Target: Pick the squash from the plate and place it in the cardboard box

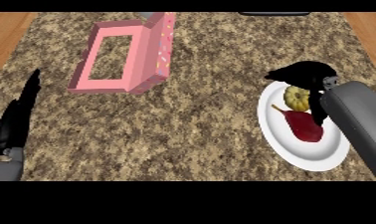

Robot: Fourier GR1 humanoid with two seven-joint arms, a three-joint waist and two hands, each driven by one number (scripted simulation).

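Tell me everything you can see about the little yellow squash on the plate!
The squash is small, round and yellow, with ribbed sides like a tiny pumpkin. It sits near the top of the white plate, at the counter's right side. Just below it lies a dark red pear-shaped fruit, close to it or touching. The right hand hangs over the squash with black fingers curling down its right side, hiding that edge. Whether they touch it, I cannot tell.

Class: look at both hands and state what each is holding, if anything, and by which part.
Nothing is visibly held. The right hand hovers over the squash on the plate; whether it touches cannot be told. The left hand rests open.
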